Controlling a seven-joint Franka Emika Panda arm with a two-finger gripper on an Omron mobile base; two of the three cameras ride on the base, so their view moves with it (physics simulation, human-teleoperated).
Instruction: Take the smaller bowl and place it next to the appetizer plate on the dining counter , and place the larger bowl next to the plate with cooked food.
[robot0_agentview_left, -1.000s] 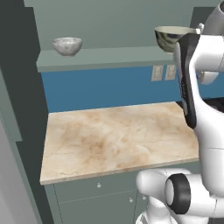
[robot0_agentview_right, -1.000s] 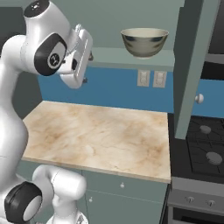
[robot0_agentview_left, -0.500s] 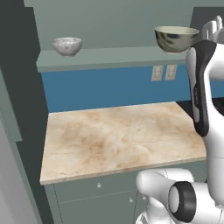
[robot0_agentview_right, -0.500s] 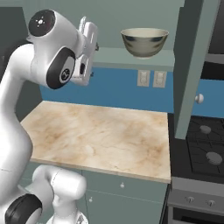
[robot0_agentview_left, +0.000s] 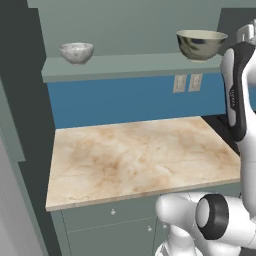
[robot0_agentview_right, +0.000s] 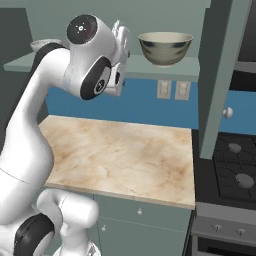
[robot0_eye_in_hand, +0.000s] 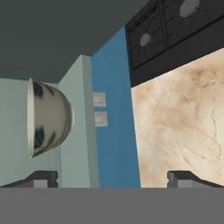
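While both bowls sit on the high shelf (robot0_agentview_left: 130, 65) above the blue backsplash, the arm is raised to shelf height, near the large bowl (robot0_agentview_left: 201, 44). The small bowl (robot0_agentview_left: 76, 52), pale and speckled, stands toward the shelf's left end, well apart from the large one, which is dark-patterned with a cream rim and stands at the right end, above the outlets (robot0_agentview_left: 188, 83). The marble counter (robot0_agentview_left: 140, 160) lies below. A stove (robot0_agentview_right: 232, 167) adjoins the counter on its right.

The gripper (robot0_eye_in_hand: 111, 177) is rolled sideways, so that in the hand view the large bowl (robot0_eye_in_hand: 48, 118) appears tipped on its side at the left. Its fingertips (robot0_eye_in_hand: 41, 178) stand wide apart with nothing between them: the pincer is open and empty. The bowl lies ahead of the fingers and off their midline, not yet between them.

Step in hand, as judged: the approach to the first pick, apparently of the large bowl, since the hand is near it. Neither bowl has left the shelf, so the task is at its beginning.

The next move calls for bringing the hand level with the rim and advancing until one finger passes inside the wall and one outside, then closing. The bowl's curved wall may slip if it is gripped too low.
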